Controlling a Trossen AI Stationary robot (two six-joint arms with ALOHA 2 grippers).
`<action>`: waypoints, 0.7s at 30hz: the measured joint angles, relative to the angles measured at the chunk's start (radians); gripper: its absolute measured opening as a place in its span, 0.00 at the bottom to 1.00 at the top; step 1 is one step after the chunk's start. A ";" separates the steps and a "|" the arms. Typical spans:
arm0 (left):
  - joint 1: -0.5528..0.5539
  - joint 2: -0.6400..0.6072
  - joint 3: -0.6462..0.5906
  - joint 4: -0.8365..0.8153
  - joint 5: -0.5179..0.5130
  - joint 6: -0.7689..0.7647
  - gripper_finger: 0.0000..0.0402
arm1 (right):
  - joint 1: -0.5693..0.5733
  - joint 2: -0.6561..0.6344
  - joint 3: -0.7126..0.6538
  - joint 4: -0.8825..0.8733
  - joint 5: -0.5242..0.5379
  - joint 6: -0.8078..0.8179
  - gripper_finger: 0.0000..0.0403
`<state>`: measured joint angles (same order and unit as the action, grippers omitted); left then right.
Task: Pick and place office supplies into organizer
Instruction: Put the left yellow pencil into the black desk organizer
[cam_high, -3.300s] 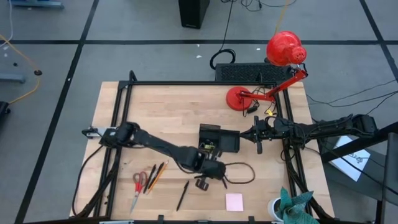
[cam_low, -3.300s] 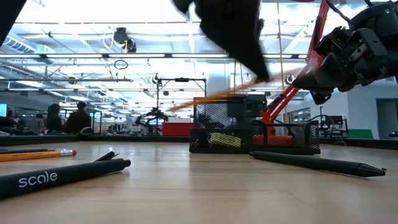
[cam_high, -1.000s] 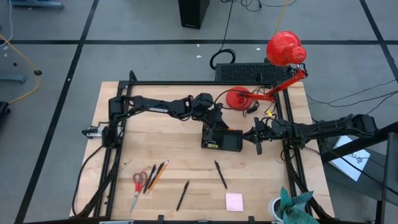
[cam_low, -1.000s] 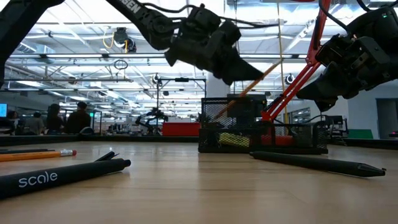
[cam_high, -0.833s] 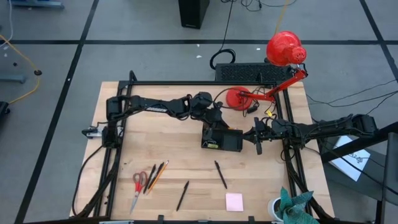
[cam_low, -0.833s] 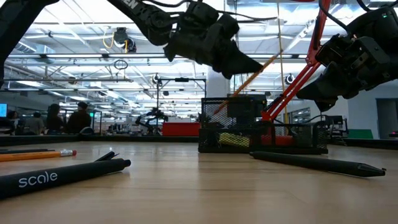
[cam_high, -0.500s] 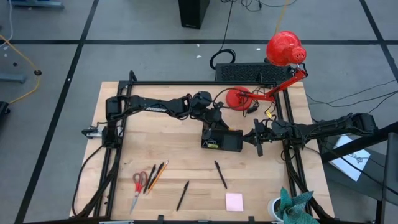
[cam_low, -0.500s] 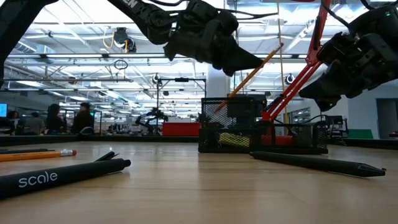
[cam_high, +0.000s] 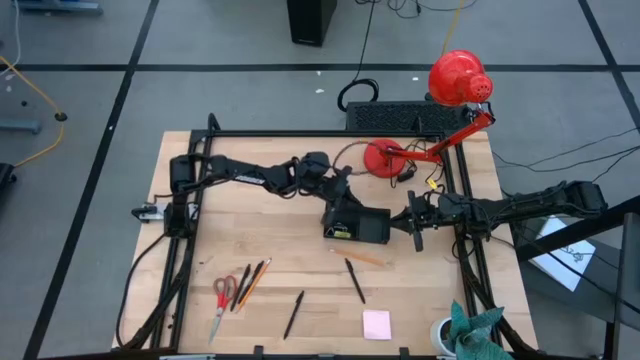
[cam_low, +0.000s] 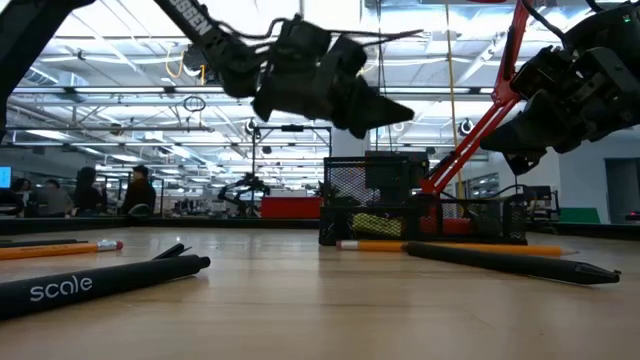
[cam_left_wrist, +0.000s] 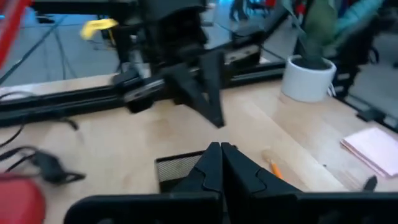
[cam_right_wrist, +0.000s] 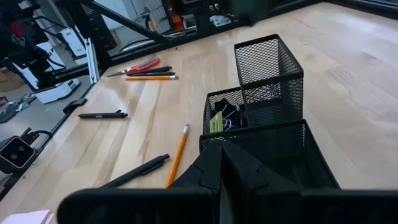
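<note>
The black mesh organizer (cam_high: 358, 226) (cam_low: 420, 210) (cam_right_wrist: 267, 93) stands mid-table with a yellow-green piece (cam_right_wrist: 216, 122) inside. An orange pencil (cam_high: 360, 257) (cam_low: 450, 246) (cam_right_wrist: 177, 155) lies flat on the table just near of it. My left gripper (cam_high: 343, 192) (cam_low: 400, 112) (cam_left_wrist: 221, 148) hovers shut and empty above the organizer's far-left side. My right gripper (cam_high: 395, 220) (cam_right_wrist: 219, 144) is shut above the organizer's right wall. A black pen (cam_high: 354, 280) lies near the pencil. Scissors (cam_high: 222, 300) and a pink pad (cam_high: 377, 324) lie by the near edge. My right gripper comes level from the table's right, and its shut fingertips hover above the organizer's right wall (cam_right_wrist: 249, 134).
A red lamp's base (cam_high: 385, 158) sits behind the organizer, its arm rising toward the far right. Another black pen (cam_high: 293, 313) and a pen-and-pencil cluster (cam_high: 250, 282) lie near the front left. A potted plant (cam_high: 450, 335) stands at the near right corner.
The left gripper held the orange pencil tilted above the organizer. The pencil has left it and fallen: it now lies flat on the table on the organizer's near side. The left gripper has drawn back a little toward the table's left.
</note>
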<state>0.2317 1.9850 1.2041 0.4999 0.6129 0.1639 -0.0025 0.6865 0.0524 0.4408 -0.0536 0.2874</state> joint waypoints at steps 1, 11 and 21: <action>0.002 0.000 -0.016 0.027 0.001 -0.021 0.00 | 0.000 0.000 0.000 0.000 0.000 0.000 0.01; -0.116 0.000 -0.046 -0.027 0.042 -0.087 0.02 | 0.000 0.000 0.000 -0.001 0.001 -0.038 0.01; -0.384 0.002 -0.049 -0.363 -0.160 0.065 0.01 | 0.138 0.009 0.000 -0.018 0.005 -0.087 0.01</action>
<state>-0.1524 1.9869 1.1555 0.1366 0.4529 0.2293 0.1356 0.6954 0.0525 0.4226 -0.0487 0.2001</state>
